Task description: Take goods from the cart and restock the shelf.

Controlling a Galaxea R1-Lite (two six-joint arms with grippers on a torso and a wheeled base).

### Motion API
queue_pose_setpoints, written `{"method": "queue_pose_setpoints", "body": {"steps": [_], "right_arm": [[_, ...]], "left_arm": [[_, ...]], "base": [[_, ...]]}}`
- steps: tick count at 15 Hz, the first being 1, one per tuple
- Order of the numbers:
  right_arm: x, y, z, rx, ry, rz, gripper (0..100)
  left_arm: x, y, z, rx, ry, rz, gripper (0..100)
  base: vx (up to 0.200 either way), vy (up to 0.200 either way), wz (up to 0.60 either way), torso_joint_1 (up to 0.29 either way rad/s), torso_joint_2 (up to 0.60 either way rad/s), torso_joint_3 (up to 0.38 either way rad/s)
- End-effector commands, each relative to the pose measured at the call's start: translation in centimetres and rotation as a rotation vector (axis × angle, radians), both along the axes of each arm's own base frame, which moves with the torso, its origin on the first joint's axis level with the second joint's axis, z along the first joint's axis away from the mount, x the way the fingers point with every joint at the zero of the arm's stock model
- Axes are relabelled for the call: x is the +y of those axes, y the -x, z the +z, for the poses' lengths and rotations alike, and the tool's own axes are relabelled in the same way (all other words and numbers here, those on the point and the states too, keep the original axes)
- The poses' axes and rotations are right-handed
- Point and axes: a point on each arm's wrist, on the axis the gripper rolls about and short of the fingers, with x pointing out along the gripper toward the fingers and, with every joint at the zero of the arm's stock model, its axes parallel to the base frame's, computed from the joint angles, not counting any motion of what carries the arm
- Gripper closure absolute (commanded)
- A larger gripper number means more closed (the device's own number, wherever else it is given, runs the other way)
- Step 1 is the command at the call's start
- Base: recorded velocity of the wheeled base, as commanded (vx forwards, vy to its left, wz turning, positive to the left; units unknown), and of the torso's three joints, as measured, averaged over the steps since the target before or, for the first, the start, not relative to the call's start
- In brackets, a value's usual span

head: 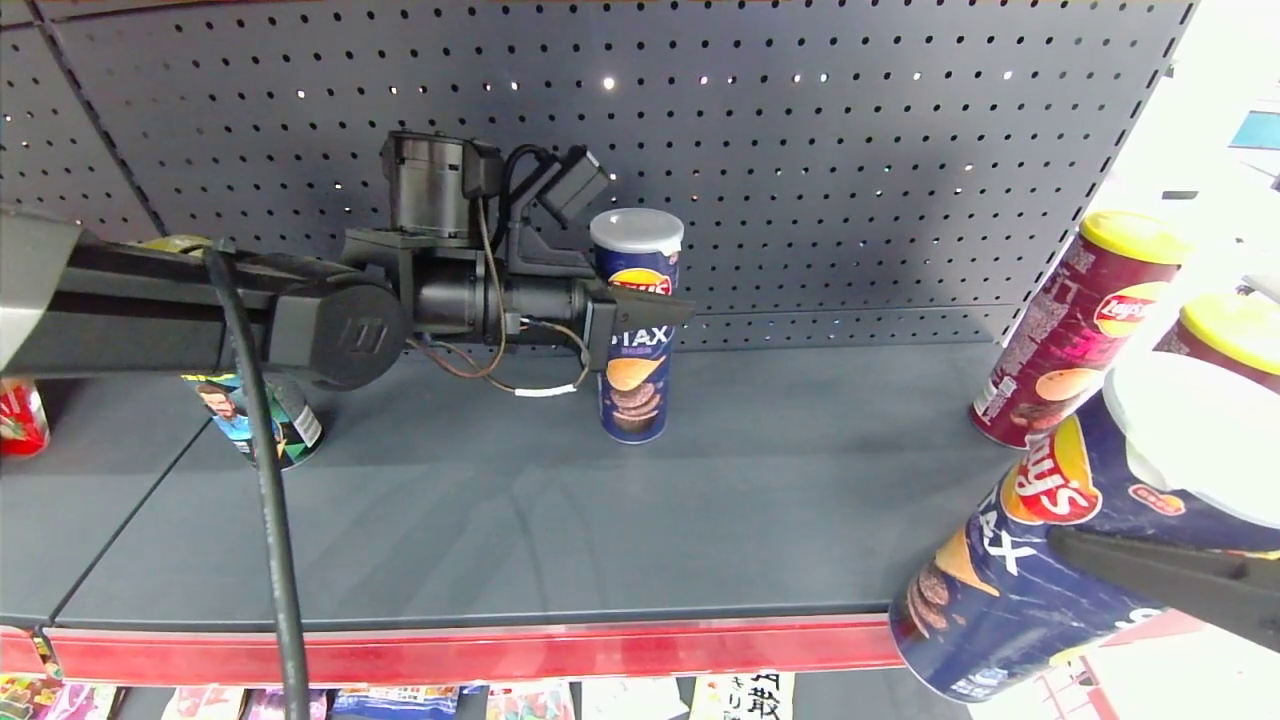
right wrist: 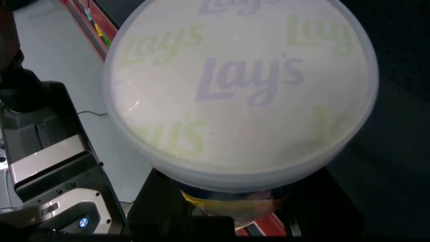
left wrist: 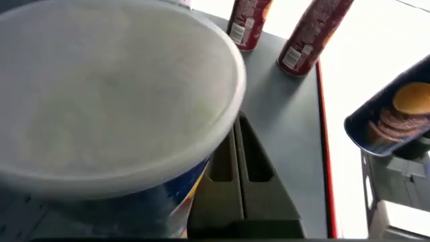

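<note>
A blue chip can (head: 636,400) with a white lid stands upright at the middle back of the grey shelf (head: 500,520). My left gripper (head: 645,310) reaches in from the left and is shut on nothing beside its upper half; its lid (left wrist: 107,94) looms close in the left wrist view, with both fingers (left wrist: 242,168) beside the can. Off the shelf's front right corner, my right gripper (head: 1110,535) is shut on a second blue chip can (head: 1010,570), which is tilted. That can's white lid (right wrist: 242,87) faces the right wrist camera, and the can (left wrist: 396,121) also shows in the left wrist view.
Two maroon chip cans (head: 1075,330) (head: 1230,335) with yellow lids stand at the shelf's right end. A can with colourful print (head: 270,415) and a red item (head: 20,415) sit at the left. A pegboard wall (head: 800,150) backs the shelf; a red rail (head: 480,650) edges its front.
</note>
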Motion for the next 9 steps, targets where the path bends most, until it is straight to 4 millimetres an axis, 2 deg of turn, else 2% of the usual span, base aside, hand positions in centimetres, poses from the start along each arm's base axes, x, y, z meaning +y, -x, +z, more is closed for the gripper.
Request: {"method": "queue_pose_setpoints", "body": {"steps": [1, 4, 9], "right_arm": [[0.02, -0.04, -0.03, 0.002, 0.001, 0.000, 100], [-0.15, -0.11, -0.01, 0.000, 0.000, -0.016, 100], [-0.18, -0.18, -0.07, 0.002, 0.003, -0.020, 100]], "left_arm": [[-0.60, -0.93, -0.72, 0.003, -0.003, -0.002, 100], [-1.10, -0.84, -0.99, 0.012, 0.001, -0.036, 100], [-0.75, -0.33, -0.69, 0.010, 0.000, -0.035, 100]], "base": [[0.000, 0.000, 0.00, 0.000, 0.00, 0.000], [0.000, 0.000, 0.00, 0.000, 0.00, 0.000], [0.000, 0.000, 0.00, 0.000, 0.00, 0.000]]}}
